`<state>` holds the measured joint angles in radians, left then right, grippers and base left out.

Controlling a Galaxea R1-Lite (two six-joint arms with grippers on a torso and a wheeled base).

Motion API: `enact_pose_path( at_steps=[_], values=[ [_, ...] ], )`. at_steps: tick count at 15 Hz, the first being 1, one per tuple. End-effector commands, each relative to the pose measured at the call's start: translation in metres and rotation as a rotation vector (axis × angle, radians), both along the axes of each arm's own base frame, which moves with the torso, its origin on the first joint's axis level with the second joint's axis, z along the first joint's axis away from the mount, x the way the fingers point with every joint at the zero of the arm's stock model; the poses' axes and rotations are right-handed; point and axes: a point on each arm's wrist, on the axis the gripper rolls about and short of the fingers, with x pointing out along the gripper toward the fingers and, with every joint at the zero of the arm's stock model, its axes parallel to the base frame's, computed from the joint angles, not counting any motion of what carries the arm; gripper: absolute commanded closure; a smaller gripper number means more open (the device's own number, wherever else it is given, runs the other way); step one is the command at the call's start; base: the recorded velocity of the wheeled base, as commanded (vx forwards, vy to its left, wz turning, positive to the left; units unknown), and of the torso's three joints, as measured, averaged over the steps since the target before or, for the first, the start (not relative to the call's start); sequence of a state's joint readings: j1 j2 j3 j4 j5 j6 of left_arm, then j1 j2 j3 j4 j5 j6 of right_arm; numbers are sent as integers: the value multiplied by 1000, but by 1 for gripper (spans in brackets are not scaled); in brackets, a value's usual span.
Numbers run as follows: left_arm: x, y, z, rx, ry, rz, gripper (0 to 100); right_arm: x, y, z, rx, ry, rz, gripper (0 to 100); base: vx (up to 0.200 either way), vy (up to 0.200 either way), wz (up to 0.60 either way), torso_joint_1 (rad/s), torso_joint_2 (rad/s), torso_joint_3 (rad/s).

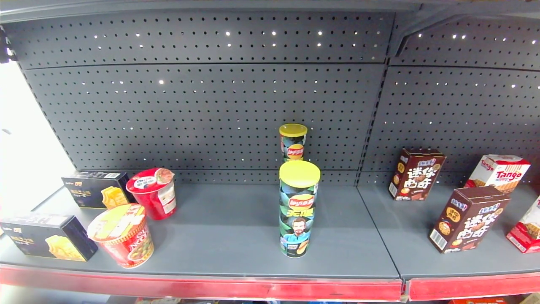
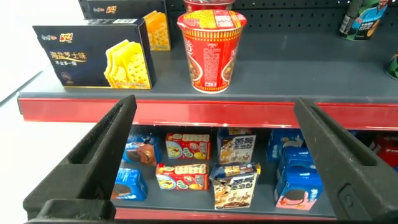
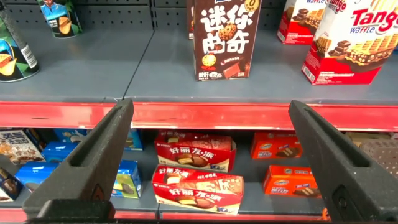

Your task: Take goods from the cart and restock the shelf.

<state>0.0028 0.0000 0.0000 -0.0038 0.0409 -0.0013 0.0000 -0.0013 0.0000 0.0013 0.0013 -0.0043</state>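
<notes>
The grey shelf point(image 1: 236, 228) holds two chip cans with yellow lids, one in front point(image 1: 298, 209) and one behind point(image 1: 293, 142). At the left stand two red cup noodles point(image 1: 124, 234) and two black cracker boxes point(image 1: 46, 240). Brown cookie boxes point(image 1: 468, 219) and red-and-white wafer boxes point(image 1: 498, 173) stand at the right. My left gripper point(image 2: 214, 106) is open and holds nothing, level with the shelf's red front edge point(image 2: 205, 112), below a cup noodle point(image 2: 211, 46). My right gripper point(image 3: 211, 107) is open and holds nothing, below a brown cookie box point(image 3: 224, 37).
A perforated back panel point(image 1: 211, 114) closes the shelf behind. The lower shelf holds blue snack packs point(image 2: 298, 183) and small boxes point(image 2: 186, 149) on the left, red pie boxes point(image 3: 196, 152) and orange boxes point(image 3: 280, 146) on the right. Bare shelf lies either side of the chip cans.
</notes>
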Motion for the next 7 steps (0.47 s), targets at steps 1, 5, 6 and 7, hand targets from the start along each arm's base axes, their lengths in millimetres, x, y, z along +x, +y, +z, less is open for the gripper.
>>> enact_pose_path(
  at_steps=[1,5,6,7],
  values=[
    [0,0,0,0,-1,1,0,0,0,0,0,2,0,0,0,0,0,0,0,0],
    [0,0,0,0,-1,1,0,0,0,0,0,2,0,0,0,0,0,0,0,0],
    [0,0,0,0,-1,1,0,0,0,0,0,2,0,0,0,0,0,0,0,0],
    [0,0,0,0,-1,1,0,0,0,0,0,2,0,0,0,0,0,0,0,0]
  ],
)
